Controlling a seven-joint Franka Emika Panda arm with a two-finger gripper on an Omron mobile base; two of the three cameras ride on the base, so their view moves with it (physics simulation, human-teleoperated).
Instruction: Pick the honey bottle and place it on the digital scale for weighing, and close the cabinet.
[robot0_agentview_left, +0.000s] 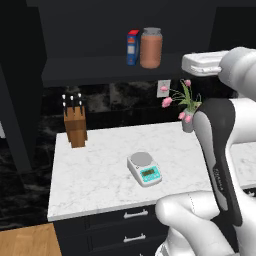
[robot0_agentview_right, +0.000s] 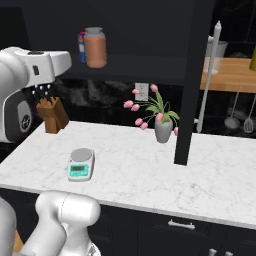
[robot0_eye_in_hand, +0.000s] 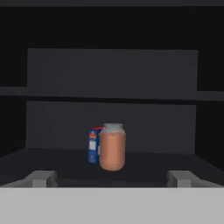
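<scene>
A home kitchen is shown: a white marble counter (robot0_agentview_left: 95, 180) is set over dark drawers (robot0_agentview_left: 135, 215), backed by black stone. A knife block (robot0_agentview_left: 75, 125), a digital scale (robot0_agentview_left: 144, 168), a vase of pink tulips (robot0_agentview_right: 161, 122) and hanging ladles (robot0_agentview_right: 232, 117) are seen.

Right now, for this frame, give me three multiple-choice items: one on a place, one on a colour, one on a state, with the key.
1. Where is the honey bottle?
A. on the digital scale
B. on the cabinet shelf beside the blue carton
C. on the counter by the knife block

2. What colour are the flowers in the vase?
A. yellow
B. white
C. pink

3. What state is the gripper in?
A. open, holding nothing
B. shut on the honey bottle
C. shut on the carton

Key: B, it stands on the shelf of the cabinet next to the blue carton; C, the flowers are pink; A, in the hand view the gripper has its fingertips wide apart, short of the bottle.
</scene>
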